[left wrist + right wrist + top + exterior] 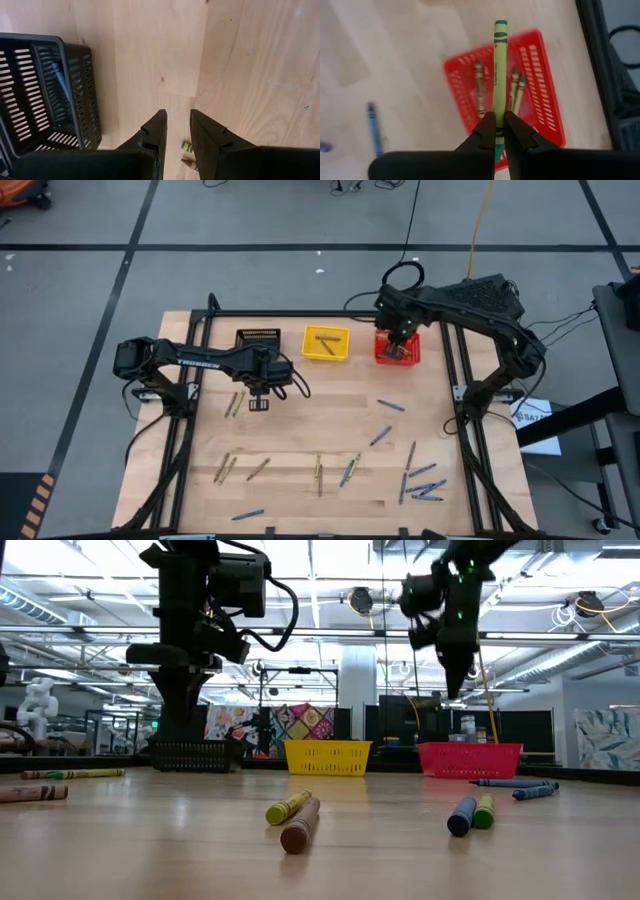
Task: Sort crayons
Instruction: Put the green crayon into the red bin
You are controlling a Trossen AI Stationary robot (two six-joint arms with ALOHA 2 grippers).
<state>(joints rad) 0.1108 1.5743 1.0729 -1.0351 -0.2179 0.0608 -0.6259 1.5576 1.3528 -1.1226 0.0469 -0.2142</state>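
- Green crayon (500,75): clamped in the right end effector (500,131), above the red basket (545,100), which holds three crayons.
- Left end effector (177,131): parted, empty, beside the black basket (82,90).
- Loose crayons (420,485) scattered across the tabletop (300,405).

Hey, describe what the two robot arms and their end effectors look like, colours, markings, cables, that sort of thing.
Both arms are dark, nearly black. The left arm carries white "TROSSEN" lettering along its link. Black cables loop beside the left end effector and above the right end effector. Each end effector has two flat, black, tapering fingers. Small green lights glow on the right arm.
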